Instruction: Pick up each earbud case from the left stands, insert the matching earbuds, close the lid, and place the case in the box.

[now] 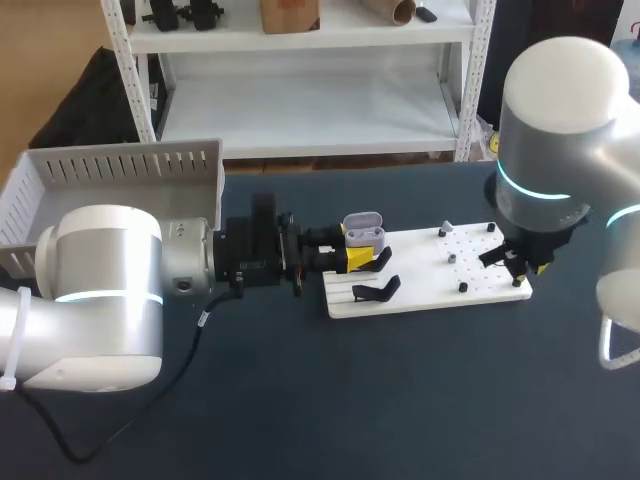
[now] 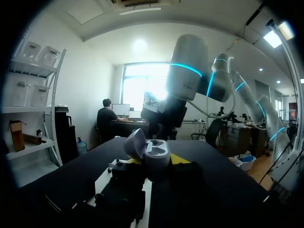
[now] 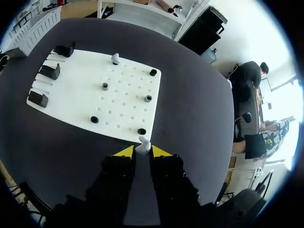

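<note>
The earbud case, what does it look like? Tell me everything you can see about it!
The earbud case is small, rounded and pale grey, like smooth plastic. Its lid is flipped open, so the hollowed inside shows. It sits upright, pinched between the yellow tips of the left gripper, over the left end of the white board, lifted off the black stands.

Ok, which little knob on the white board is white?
The white knob midway along the board's edge farthest from the right end effector. The other knobs are black, except two grey knobs.
</note>
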`<state>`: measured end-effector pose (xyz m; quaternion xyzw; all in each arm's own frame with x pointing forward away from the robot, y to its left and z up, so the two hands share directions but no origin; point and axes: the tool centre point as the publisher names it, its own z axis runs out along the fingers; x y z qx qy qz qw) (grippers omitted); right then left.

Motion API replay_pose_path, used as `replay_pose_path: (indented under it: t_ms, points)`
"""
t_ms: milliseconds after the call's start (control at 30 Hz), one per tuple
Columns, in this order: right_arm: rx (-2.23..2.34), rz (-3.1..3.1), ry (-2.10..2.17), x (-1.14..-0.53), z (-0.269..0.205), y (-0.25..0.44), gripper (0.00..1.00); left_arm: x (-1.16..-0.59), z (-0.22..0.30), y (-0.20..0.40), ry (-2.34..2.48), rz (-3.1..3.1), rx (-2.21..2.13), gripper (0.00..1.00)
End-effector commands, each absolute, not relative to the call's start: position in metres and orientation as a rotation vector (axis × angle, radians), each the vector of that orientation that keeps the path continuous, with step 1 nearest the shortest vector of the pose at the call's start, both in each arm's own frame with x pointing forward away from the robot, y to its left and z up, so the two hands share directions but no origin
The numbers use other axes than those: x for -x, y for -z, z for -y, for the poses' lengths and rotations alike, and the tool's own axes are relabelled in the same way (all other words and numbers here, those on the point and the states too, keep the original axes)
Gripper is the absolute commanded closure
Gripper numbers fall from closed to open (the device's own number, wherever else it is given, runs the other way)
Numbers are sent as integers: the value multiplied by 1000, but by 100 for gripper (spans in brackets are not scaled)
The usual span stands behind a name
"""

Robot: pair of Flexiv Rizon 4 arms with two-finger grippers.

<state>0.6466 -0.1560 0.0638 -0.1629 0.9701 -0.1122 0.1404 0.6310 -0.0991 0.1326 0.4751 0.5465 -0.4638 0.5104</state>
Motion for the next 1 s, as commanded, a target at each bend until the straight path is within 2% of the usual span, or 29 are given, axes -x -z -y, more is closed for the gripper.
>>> replay_pose_path:
  t_ms: [33,200,500,1000]
  points:
    - [477,-2724,376,-615,157,-90,100,-630,99,-132,1113,-1314,-1139,100]
    - [439,-2728,308,-591,147,-107,100,-630,99,-132,1113,-1314,-1139,100]
    - [712,-2693,296,-565,129,-126,100,-630,99,-132,1113,-1314,-1139,100]
    - [712,-2693,296,-565,129,-126,100,-630,99,-132,1113,-1314,-1139,100]
